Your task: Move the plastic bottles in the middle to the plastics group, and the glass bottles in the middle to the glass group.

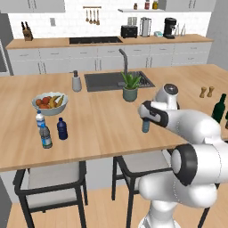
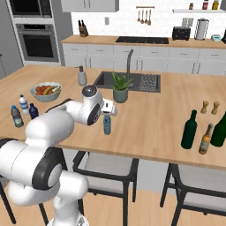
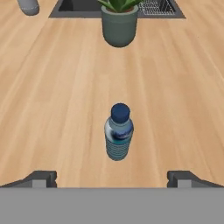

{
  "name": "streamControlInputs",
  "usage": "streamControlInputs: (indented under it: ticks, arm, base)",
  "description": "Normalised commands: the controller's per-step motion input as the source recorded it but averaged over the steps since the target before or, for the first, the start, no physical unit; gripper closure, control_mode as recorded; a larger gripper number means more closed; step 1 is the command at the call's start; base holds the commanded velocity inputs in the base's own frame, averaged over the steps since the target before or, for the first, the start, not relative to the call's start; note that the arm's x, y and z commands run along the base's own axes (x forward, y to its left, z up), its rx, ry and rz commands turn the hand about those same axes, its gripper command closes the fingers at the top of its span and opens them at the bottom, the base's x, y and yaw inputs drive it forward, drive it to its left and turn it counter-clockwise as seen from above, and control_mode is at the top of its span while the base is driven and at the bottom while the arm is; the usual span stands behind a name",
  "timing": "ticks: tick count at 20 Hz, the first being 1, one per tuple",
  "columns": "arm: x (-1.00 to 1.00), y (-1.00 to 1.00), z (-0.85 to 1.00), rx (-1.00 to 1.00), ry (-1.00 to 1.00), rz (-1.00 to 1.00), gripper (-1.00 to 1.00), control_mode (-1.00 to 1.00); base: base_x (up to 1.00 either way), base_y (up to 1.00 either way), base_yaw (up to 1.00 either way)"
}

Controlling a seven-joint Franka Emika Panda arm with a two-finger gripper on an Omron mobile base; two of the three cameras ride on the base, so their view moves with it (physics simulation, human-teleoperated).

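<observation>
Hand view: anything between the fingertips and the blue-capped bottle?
Nothing. Hand view shows bare wooden counter between the open gripper and the bottle, which stands upright, untouched. The potted plant sits beyond it.

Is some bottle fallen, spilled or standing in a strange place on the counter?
Nothing is fallen or spilled. One slim water bottle stands upright, alone at mid-counter, away from the plastics group on the left. The open gripper faces it, not touching.
</observation>
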Motion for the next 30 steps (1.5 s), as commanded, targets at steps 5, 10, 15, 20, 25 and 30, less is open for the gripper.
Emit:
streamControlInputs:
  ticks: [5,10,15,20,25,30]
  arm:
    - [0.39,-0.23,-0.27,0.00,0.01,0.02,-1.00,-1.00]
    - [0.22,-0.05,-0.19,0.00,0.08,0.02,-1.00,-1.00]
    - [0.08,0.06,-0.14,-0.02,0.15,0.00,-1.00,-1.00]
    - [0.27,0.00,-0.09,0.00,0.02,0.00,-1.00,-1.00]
    - [0.13,0.00,-0.19,0.00,0.01,0.00,-1.00,-1.00]
    - [0.01,0.00,-0.14,0.00,0.01,0.02,-1.00,-1.00]
  base:
    - [0.00,0.00,0.00]
    - [0.00,0.00,0.00]
    - [0.00,0.00,0.00]
    - [0.00,0.00,0.00]
    - [0.00,0.00,0.00]
    - [0.00,0.00,0.00]
